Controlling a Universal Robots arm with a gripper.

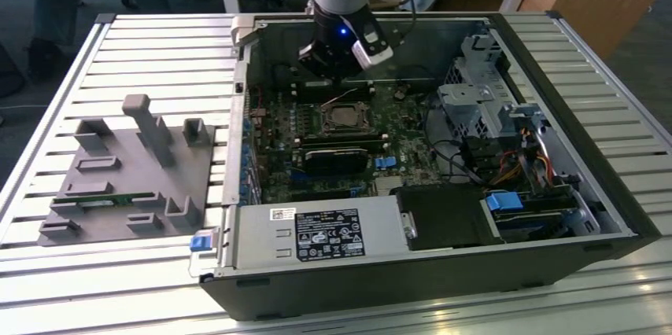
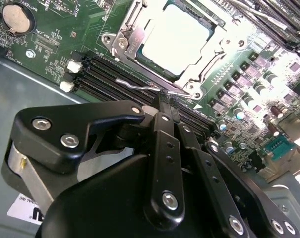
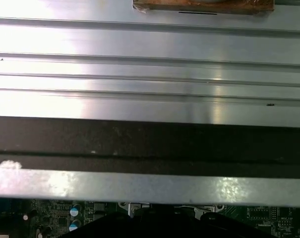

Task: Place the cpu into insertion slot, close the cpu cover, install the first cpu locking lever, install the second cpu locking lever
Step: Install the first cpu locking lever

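cpu cover [image 2: 209, 59] cut off by second wrist view's edge; gripper [image 2: 163, 96] body hides part of memory slots [image 2: 105, 69].

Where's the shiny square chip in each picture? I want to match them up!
Exterior view: the cpu sits in the middle of the open computer case.
Second wrist view: the cpu is the pale square in a silvery frame.
First wrist view: I cannot pick it out past the metal case edge.
Shared landmark: the green motherboard.
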